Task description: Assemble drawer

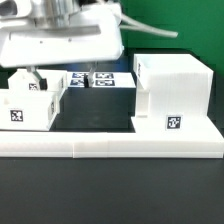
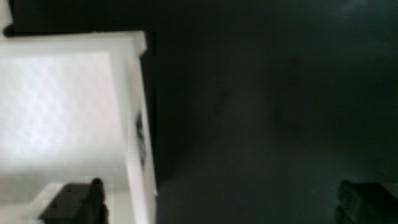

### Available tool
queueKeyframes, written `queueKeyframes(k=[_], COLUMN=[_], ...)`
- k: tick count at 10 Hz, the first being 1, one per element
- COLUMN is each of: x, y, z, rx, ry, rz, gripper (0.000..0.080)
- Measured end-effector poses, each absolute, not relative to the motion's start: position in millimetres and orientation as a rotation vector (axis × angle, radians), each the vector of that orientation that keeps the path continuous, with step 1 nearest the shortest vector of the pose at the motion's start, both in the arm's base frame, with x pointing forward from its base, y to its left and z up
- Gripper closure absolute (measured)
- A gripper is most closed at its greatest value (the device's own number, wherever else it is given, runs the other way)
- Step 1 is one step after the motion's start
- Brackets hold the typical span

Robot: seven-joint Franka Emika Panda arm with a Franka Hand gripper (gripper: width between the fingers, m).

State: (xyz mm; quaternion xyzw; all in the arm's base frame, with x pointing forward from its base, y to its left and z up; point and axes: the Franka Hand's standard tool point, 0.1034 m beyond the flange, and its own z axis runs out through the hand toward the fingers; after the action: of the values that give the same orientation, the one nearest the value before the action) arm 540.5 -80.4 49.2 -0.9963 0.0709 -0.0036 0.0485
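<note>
**Open pincer above the drawer, nothing held**

My pincer is released: in the wrist view its two dark fingertips stand wide apart with a white side wall and the bare black table between them, and I grasp nothing. In the exterior view I hang in the upper left of the frame.

The drawer, a small white plastic open-topped box, sits below me at the left of that frame. Its black-and-white square tag faces the camera. The tall white cube-shaped housing stands at the right, well apart from it. The marker board lies flat between them, farther back. A long low white rail runs across the lower part of the frame, with both pieces just behind it.

The wrist view is blurred. I take the pale white slab near one fingertip for part of the drawer, but I cannot tell whether that fingertip is over it or beside it.

I judge the drawer light and stiff, with thin smooth walls that could slip or tip under a careless pinch. I would take one upright side wall between my pads, low and near its middle. I would keep off the tagged face and hold the box level for its slide into the housing
</note>
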Motion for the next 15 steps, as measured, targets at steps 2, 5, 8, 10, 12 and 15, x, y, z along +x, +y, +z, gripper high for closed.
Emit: queueKeyframes(k=[2,5,8,10,12,15], x=[540.3,538.9,518.8,517.1,518.8,518.6], y=[-81.1,-85.7,-102.0,-101.3,-97.7,-98.5], z=[45.9,41.5,14.2,8.6,7.1,7.1], rx=[-3.039,-3.049,-3.092,-3.104,-3.111,-3.111], ry=[0.220,0.194,0.173,0.168,0.156,0.158], rz=[-0.012,-0.024,-0.042,-0.054,-0.071,-0.070], gripper=[0.0150,0.0150,0.0150,0.0150,0.0150,0.0413])
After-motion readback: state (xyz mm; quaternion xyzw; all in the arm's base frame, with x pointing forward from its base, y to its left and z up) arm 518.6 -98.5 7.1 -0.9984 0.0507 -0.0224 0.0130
